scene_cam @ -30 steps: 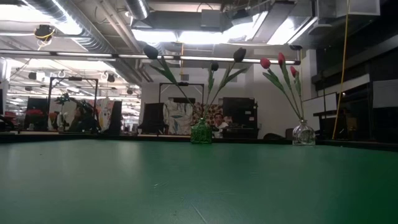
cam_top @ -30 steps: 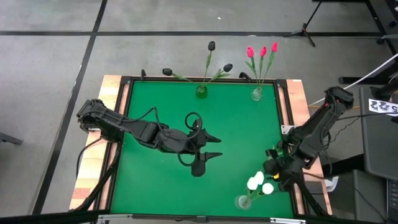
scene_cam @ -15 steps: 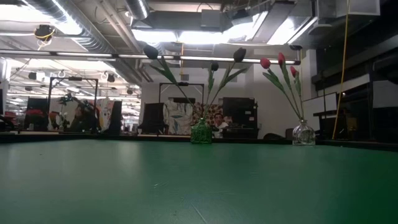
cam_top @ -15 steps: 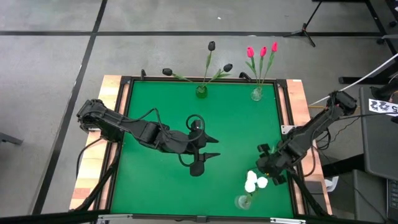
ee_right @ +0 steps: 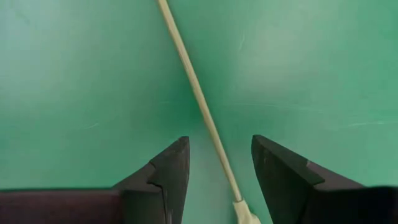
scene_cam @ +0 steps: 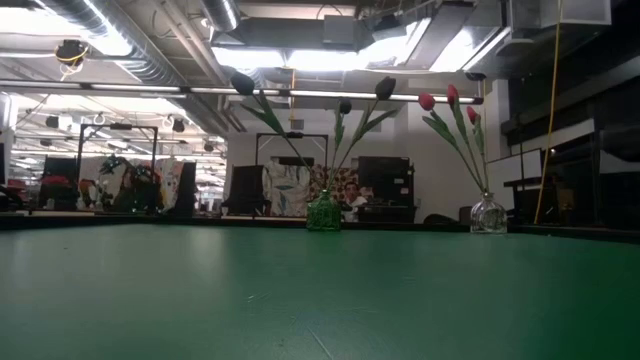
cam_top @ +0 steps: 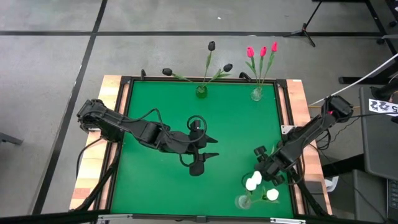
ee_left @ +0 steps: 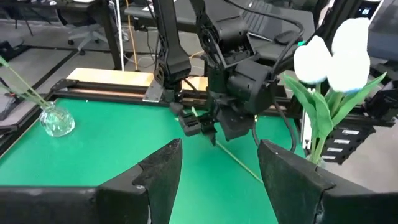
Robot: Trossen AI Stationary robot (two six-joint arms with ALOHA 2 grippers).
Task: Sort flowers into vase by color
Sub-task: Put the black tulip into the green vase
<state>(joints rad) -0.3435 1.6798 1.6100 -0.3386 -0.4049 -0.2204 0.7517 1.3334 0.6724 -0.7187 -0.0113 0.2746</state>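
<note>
Your right gripper point(cam_top: 263, 167) has its fingers point(ee_right: 163, 171) apart, straddling a pale stem point(ee_right: 198, 99) lying on the table point(cam_top: 236, 124), not clamped. Left gripper point(cam_top: 211, 146) fingers apart, empty. Flowers: three white point(cam_top: 254, 181), three red-pink point(cam_top: 262, 51), three black point(cam_top: 211, 45), in three vases.

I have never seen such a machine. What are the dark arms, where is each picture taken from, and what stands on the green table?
These are two robot arms at a green table, each ending in a two-finger gripper. One camera looks down from above, one looks level across the table, and one sits on each wrist. Three vases stand there: black tulips, pink tulips, white tulips. The left gripper waits open at the middle, holding nothing. The right gripper is beside the white tulips, jaws apart around a pale stem on the table.
</note>
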